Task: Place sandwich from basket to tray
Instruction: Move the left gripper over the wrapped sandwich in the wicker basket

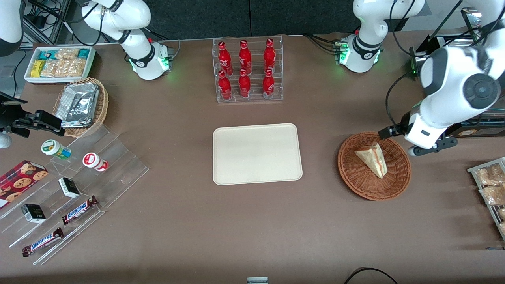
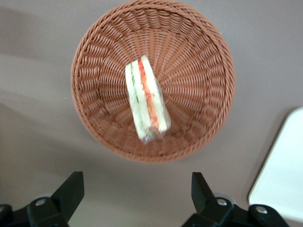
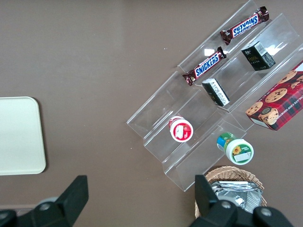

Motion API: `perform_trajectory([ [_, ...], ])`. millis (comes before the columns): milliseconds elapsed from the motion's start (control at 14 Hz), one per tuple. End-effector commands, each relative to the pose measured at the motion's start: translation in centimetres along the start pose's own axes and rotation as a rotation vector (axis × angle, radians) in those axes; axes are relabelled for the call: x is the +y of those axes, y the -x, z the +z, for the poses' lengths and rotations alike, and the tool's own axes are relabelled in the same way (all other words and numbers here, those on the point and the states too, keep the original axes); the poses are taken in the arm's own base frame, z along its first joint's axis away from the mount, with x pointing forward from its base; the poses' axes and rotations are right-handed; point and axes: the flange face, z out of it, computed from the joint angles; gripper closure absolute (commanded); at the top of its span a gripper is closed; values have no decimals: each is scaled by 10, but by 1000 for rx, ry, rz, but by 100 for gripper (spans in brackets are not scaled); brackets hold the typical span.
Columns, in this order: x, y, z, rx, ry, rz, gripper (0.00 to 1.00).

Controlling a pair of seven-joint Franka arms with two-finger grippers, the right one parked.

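The sandwich [image 1: 373,159], a pale wedge with red and green filling, lies inside the round reddish-brown basket [image 1: 348,174]. The left wrist view shows the sandwich [image 2: 147,101] on its side in the basket [image 2: 199,71], cut edge up. My left gripper [image 1: 423,146] hangs above the table just outside the basket's rim, toward the working arm's end. In the left wrist view the gripper [image 2: 137,183] is open, with only bare table between its fingers. The cream tray [image 1: 256,154] lies flat at mid-table beside the basket, with nothing on it, and its corner [image 2: 284,175] also shows there.
A clear rack of red bottles [image 1: 247,71] stands farther from the camera than the tray. Toward the parked arm's end are a tan foil-filled basket [image 1: 81,104], a white snack bin [image 1: 59,63] and acrylic steps with snacks [image 1: 75,185]. Packets [image 1: 491,189] lie at the working arm's end.
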Motion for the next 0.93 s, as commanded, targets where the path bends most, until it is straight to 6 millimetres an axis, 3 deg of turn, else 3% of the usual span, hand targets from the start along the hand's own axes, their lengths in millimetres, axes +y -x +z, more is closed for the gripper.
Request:
perform_trajectory([
  [0,1,-6,29,57,27,-150,0],
  [357,4,-11,77,111,63,-321,0],
  [857,9,-16,128,113,46,-368,0],
])
